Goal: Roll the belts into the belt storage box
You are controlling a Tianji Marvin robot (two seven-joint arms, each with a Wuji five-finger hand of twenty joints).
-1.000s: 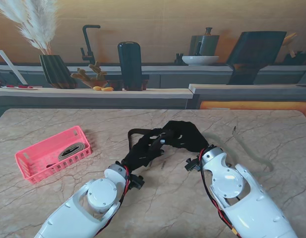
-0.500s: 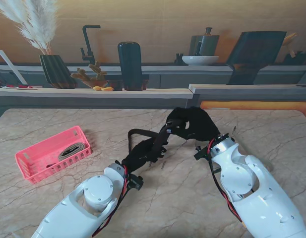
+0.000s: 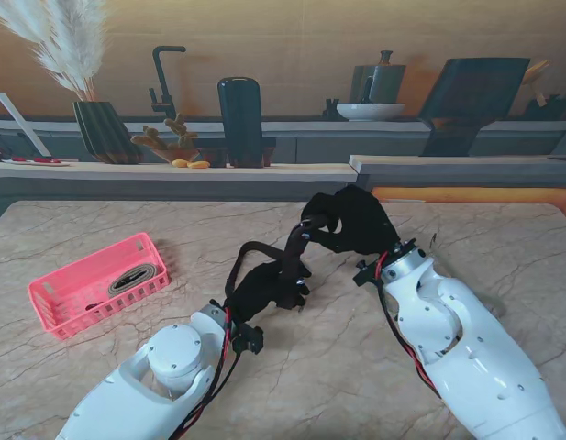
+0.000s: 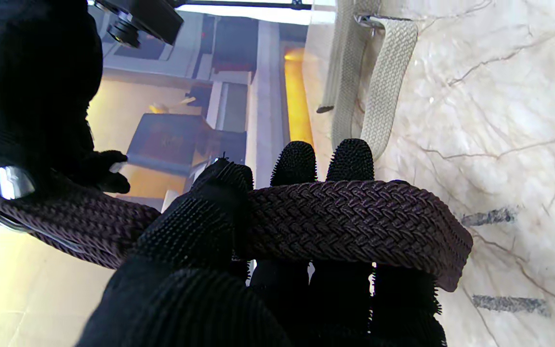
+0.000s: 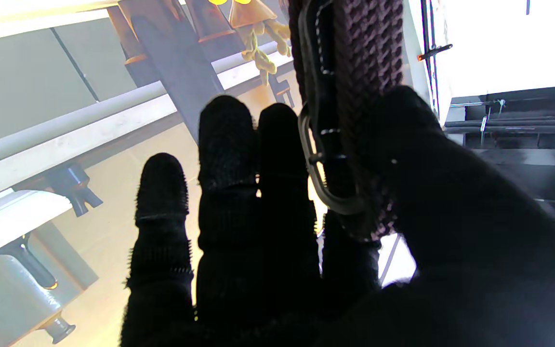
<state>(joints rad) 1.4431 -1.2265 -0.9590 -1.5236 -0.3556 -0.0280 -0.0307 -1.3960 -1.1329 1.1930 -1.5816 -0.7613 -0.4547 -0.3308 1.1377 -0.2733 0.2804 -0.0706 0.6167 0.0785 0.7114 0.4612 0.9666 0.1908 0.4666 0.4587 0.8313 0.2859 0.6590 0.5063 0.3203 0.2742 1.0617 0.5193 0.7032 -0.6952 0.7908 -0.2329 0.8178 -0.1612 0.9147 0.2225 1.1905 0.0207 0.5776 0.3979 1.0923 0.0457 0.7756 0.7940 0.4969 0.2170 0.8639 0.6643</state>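
Note:
A dark brown braided belt [image 3: 294,246] is stretched between my two black-gloved hands above the table. My left hand [image 3: 264,289] is shut on the strap, which lies across its fingers with the thumb pressed on top [image 4: 354,217]. Farther from me and raised, my right hand [image 3: 351,220] is shut on the buckle end [image 5: 325,159], pinched between thumb and fingers. A loop of belt [image 3: 250,248] sags to the left of my left hand. The pink storage box [image 3: 58,307] sits at the left with a rolled belt [image 3: 136,278] inside.
A beige webbing belt [image 4: 378,96] lies on the marble table to the right, mostly hidden behind my right arm in the stand view. A counter with a vase, tap, bowl and dark containers runs beyond the table's far edge.
My right hand has risen and moved farther from me, drawing the buckle end up and stretching the belt. My left hand has kept its hold and shifted slightly nearer to me.

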